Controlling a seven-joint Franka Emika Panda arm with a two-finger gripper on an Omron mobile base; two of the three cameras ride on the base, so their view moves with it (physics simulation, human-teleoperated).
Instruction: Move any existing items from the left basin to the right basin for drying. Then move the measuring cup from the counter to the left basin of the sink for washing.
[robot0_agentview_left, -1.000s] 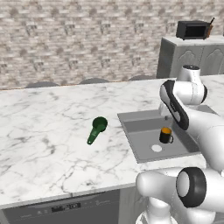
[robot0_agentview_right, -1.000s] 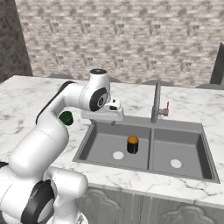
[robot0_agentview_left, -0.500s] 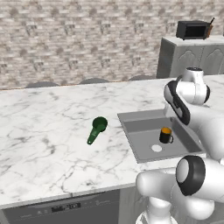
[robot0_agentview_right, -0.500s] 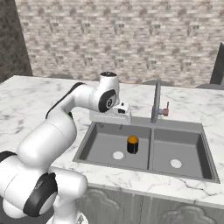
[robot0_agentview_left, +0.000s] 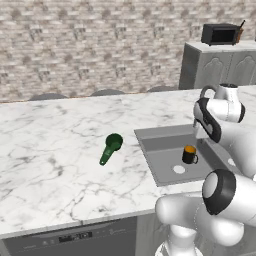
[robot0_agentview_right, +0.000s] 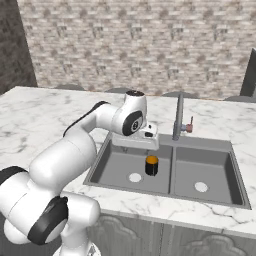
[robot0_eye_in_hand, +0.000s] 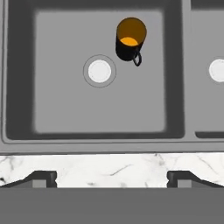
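Observation:
The orange-yellow cup with black outside and handle (robot0_eye_in_hand: 130, 39) stands upright in the left basin (robot0_eye_in_hand: 65, 109), to the right of its pale drain (robot0_eye_in_hand: 99, 71); the base views show the cup (robot0_agentview_right: 151, 165) (robot0_agentview_left: 189, 154) too. My gripper (robot0_eye_in_hand: 113, 178) hangs open and empty above the left basin, near its front rim, well apart from the cup. The hand (robot0_agentview_right: 136, 142) sits over the left basin (robot0_agentview_right: 117, 167). The dark green measuring cup (robot0_agentview_left: 111, 147) lies on the counter (robot0_agentview_left: 50, 150) left of the sink. Past the divider the right basin (robot0_agentview_right: 207, 167) holds nothing.
A tall grey faucet (robot0_agentview_right: 178, 117) with a red-tipped lever rises behind the divider. A black microwave (robot0_agentview_left: 220, 34) sits on a far cabinet. A stone wall runs behind the counter. My own arm (robot0_agentview_right: 75, 145) arches over the counter left of the sink.
The hand has swung rightward, from beside the sink's left end to above the left basin. The orange-yellow cup and the measuring cup have stayed in place.

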